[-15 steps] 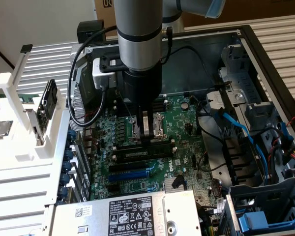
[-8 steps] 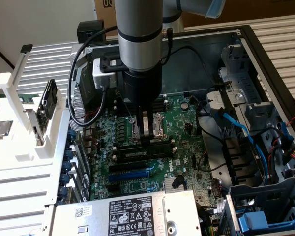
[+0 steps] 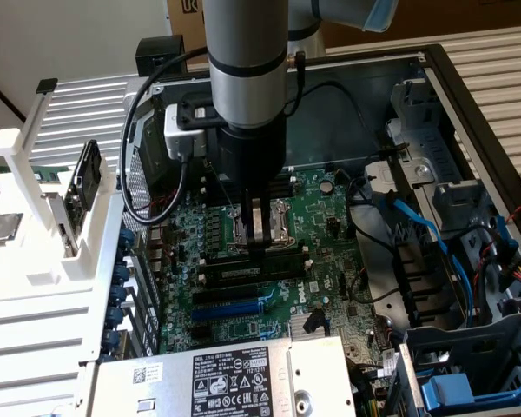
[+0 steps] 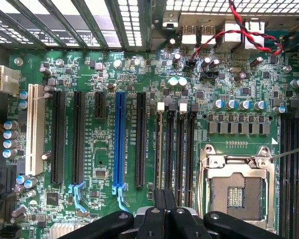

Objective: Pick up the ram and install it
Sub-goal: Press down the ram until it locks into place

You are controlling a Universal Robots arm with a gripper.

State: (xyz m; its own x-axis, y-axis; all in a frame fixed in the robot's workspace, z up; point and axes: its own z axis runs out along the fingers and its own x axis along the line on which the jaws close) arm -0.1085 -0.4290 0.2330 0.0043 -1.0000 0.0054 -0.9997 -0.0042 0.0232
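The ram (image 3: 230, 259) stands on edge in a memory slot of the green motherboard (image 3: 330, 217), level along its length. My gripper (image 3: 261, 248) comes straight down over its middle, shut, with the fingertips at the ram's top edge. In the wrist view the two black fingers (image 4: 157, 219) are pressed together, and the ram (image 4: 159, 149) runs away from them as a thin strip in the slot nearest the black expansion slot. The other memory slots (image 4: 182, 149) beside it hold nothing.
The CPU socket (image 4: 236, 184) lies beside the memory slots. The blue expansion slot (image 4: 120, 144) and black slots lie on the other side. Blue cables (image 3: 417, 226) and a drive cage (image 3: 469, 365) crowd the exterior view's right. A white rack (image 3: 43, 226) stands on its left, and the power supply (image 3: 234, 382) is in front.
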